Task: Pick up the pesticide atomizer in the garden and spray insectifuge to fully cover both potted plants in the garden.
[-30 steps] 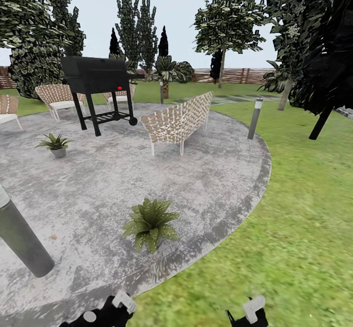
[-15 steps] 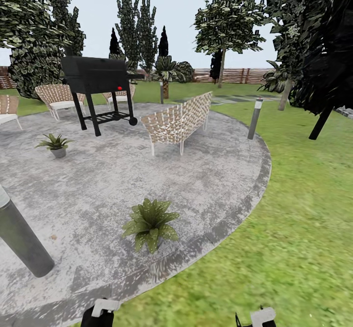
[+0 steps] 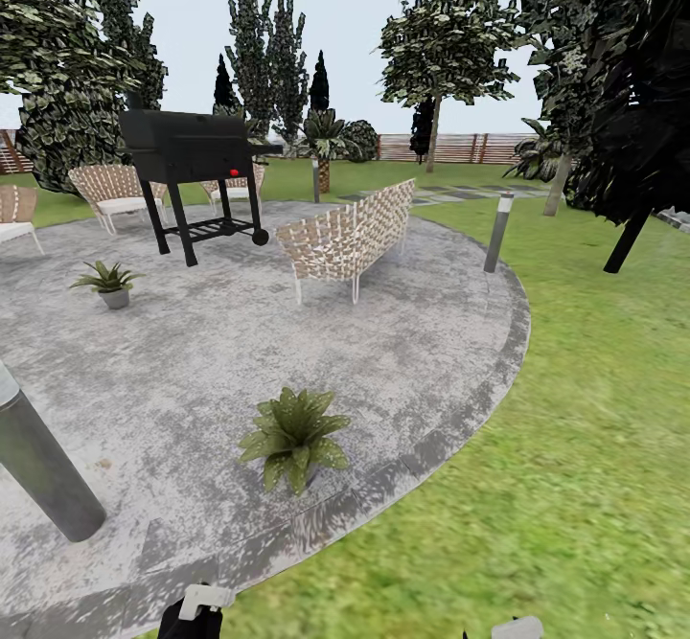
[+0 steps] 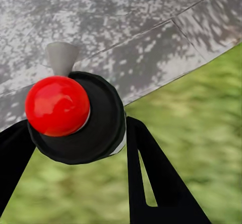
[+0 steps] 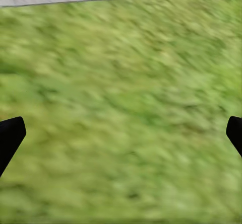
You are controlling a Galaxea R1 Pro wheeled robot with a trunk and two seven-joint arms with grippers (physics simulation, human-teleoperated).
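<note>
Two potted plants stand on the stone patio [image 3: 220, 352]: the near one [image 3: 292, 438] just ahead of me, the far one [image 3: 108, 280] at the left by the grill. My left gripper [image 4: 78, 128] has its black fingers [image 4: 151, 183] closed against a round dark body with a red knob and a pale nozzle, which I take for the pesticide atomizer [image 4: 75, 118]. It hangs over the patio's edge where stone meets grass. The left gripper [image 3: 196, 612] peeks in at the bottom of the head view. Over bare grass, my right gripper [image 5: 121, 138] is open and holds nothing.
A black grill [image 3: 192, 174] and a wicker sofa [image 3: 350, 237] stand behind the plants, with wicker chairs [image 3: 115, 193] at the left. A grey bollard [image 3: 43, 467] rises close on my left, another [image 3: 496, 232] at the patio's right rim. Lawn [image 3: 594, 409] spreads to the right.
Both hands have sunk towards the bottom edge of the head view, the right one almost out of it. The plants and furniture have not moved.
</note>
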